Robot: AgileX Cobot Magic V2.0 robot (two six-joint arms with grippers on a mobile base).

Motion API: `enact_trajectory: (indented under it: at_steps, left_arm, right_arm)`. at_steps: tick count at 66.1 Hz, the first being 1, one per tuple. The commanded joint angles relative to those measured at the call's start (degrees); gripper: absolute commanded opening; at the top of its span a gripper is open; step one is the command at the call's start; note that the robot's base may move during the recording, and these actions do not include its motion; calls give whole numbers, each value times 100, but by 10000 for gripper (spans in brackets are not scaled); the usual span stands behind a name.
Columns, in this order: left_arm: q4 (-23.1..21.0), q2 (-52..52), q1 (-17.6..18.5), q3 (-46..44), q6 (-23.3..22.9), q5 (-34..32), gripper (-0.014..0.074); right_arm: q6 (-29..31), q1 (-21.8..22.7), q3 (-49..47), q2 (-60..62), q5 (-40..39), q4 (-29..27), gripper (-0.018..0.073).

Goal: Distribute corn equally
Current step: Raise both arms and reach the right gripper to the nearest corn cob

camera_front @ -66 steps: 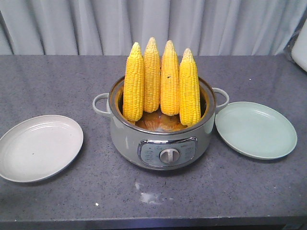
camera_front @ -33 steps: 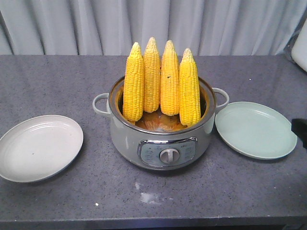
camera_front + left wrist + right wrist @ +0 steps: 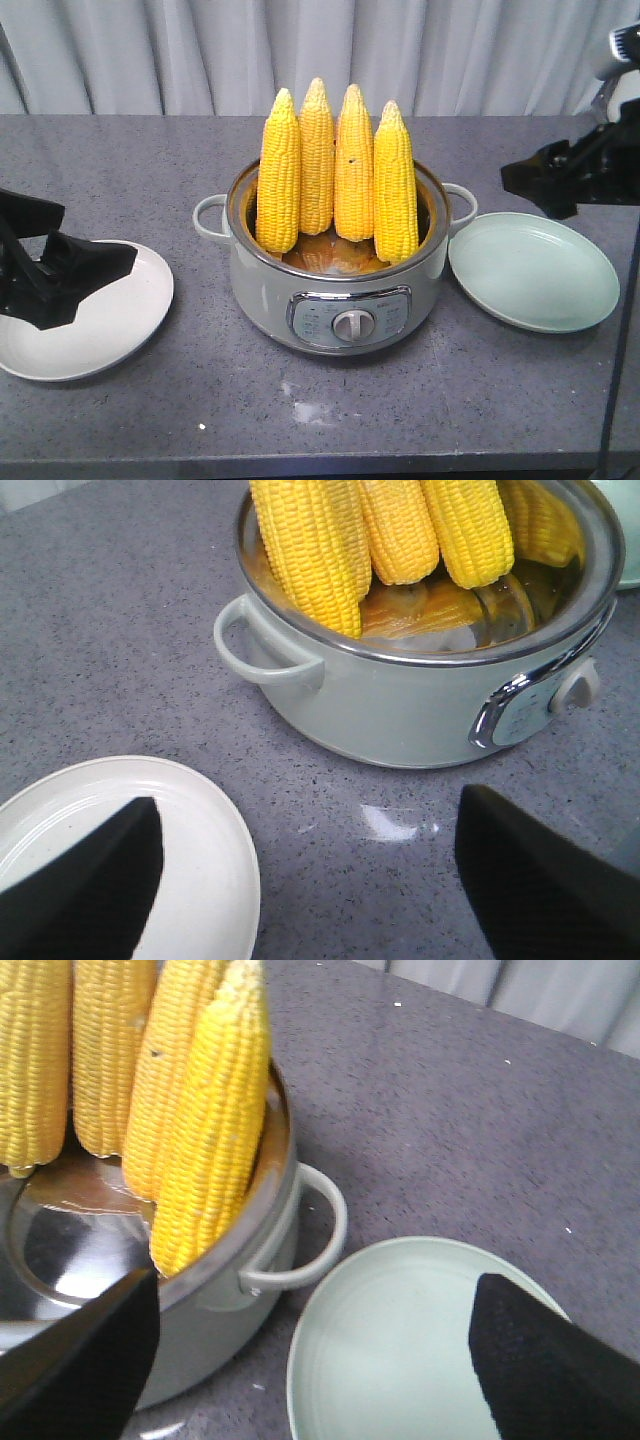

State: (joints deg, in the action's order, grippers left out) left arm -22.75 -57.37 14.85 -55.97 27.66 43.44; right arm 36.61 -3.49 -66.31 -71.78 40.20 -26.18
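Note:
Several yellow corn cobs point(image 3: 338, 170) stand upright, tips up, leaning on the rim of a grey electric pot point(image 3: 335, 300) at the table's middle. A white plate point(image 3: 110, 330) lies left of the pot and a pale green plate point(image 3: 535, 272) lies right of it; neither holds anything. My left gripper point(image 3: 95, 240) hovers over the white plate, open, nothing between its fingers. My right gripper point(image 3: 525, 180) hangs open above the green plate's far edge, holding nothing. In the left wrist view the corn point(image 3: 320, 530) and pot point(image 3: 400, 705) lie ahead of the open gripper point(image 3: 310, 810). The right wrist view has the nearest cob point(image 3: 210, 1130) left of the open gripper point(image 3: 315, 1290).
The pot has a loop handle on each side point(image 3: 300, 1260) and a control knob point(image 3: 352, 324) on its front. A pale smear point(image 3: 310, 410) marks the grey tabletop before the pot. A grey curtain point(image 3: 300, 50) hangs behind the table.
Both arms have come into view: the left from the left edge over the white plate, the right from the right edge and up. The corn has not moved.

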Motion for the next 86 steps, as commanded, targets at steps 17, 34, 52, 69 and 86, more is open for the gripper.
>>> enact_trajectory:
  at_steps: [17, 34, 52, 69, 86]
  left_arm:
    - [-221, -54, 28, -187, 41, -348, 580]
    - [-221, -55, 28, -187, 41, -343, 580]
    - [-216, -55, 28, -187, 41, -343, 580]
    - [-151, -55, 28, -187, 41, -343, 580]
    - [-117, -55, 28, -187, 41, -343, 580]
  right_arm:
    - [534, -851, -1647, -1541, -253, 88, 594]
    - [673, -946, -2820, -2649, 172, -1, 594]
    - [808, -946, -3549, -3400, 331, -1, 559]
    - [848, -946, -3633, -3475, 494, -1, 353]
    - [822, -946, -3694, -3327, 628, -105, 214]
